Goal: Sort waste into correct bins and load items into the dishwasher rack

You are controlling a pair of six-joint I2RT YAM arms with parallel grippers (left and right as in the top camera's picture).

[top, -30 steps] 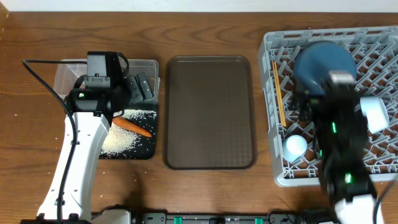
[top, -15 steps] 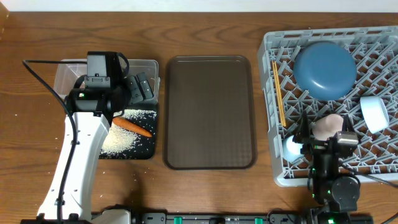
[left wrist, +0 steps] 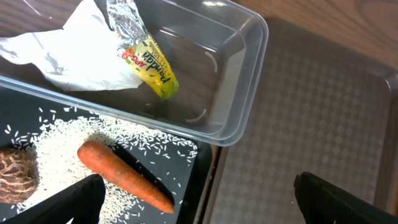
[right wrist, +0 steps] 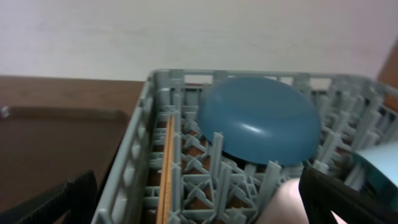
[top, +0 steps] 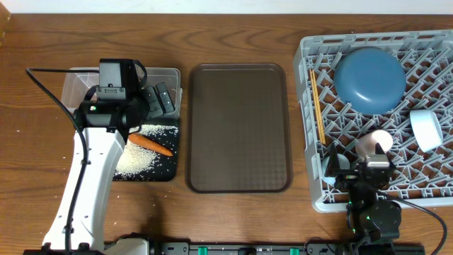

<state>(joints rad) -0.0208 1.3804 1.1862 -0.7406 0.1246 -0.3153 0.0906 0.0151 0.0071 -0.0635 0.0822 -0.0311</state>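
The left claw (top: 159, 101) is wide and empty over the tub (top: 164, 71), carrot (top: 150, 144) at its 6 o'clock; the right claw (top: 354, 163), wide too, at the rack's (top: 306, 127) 6 o'clock.

The brown wooden bench (top: 233, 28) carries a clear rectangular plastic tub (top: 166, 74) toward its far left. A shallow black rectangular tray (top: 170, 170) sits just beside the tub's near side. A dark brown rectangular serving tray (top: 238, 127) lies mid-bench, and a large square grey plastic lattice crate (top: 308, 113) stands at the right edge.
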